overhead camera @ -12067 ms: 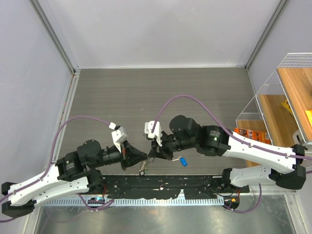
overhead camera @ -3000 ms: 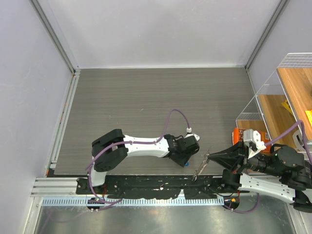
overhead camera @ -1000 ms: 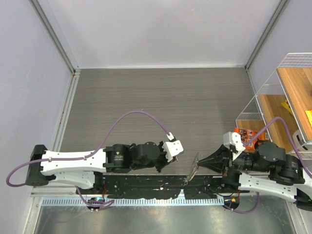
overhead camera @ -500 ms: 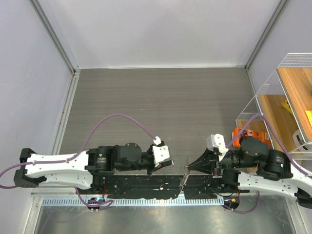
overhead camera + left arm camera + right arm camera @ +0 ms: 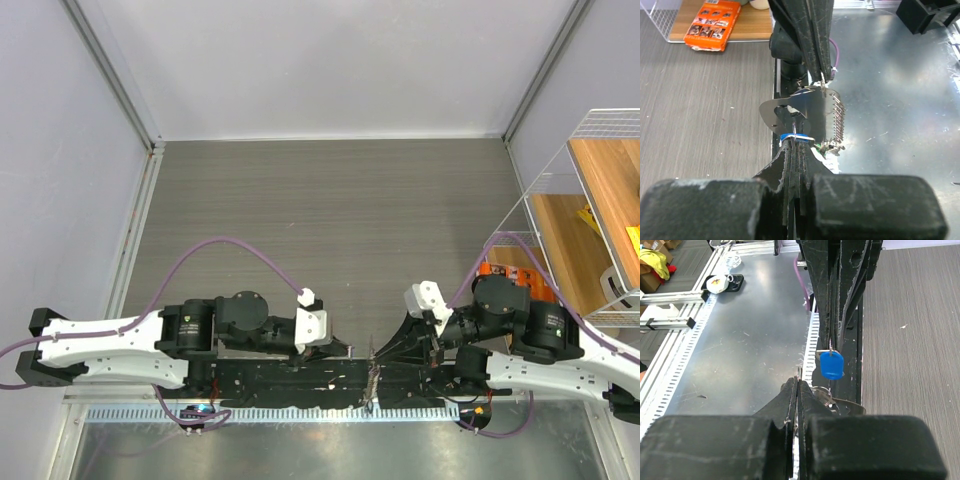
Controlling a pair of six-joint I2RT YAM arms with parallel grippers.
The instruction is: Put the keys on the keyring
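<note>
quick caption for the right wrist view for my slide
Shut left claw holds the blue key next to the keyring pinched in the shut right claw.

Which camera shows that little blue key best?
The right wrist view: the blue key hangs face-on, pinched in the left gripper. The left wrist view shows only its blue edge; from above it is too small to see.

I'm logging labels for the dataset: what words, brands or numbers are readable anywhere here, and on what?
No text can be read.
The orange packet carries dark printed panels, too small and blurred to read.
The blue key head shows no marking.
</note>
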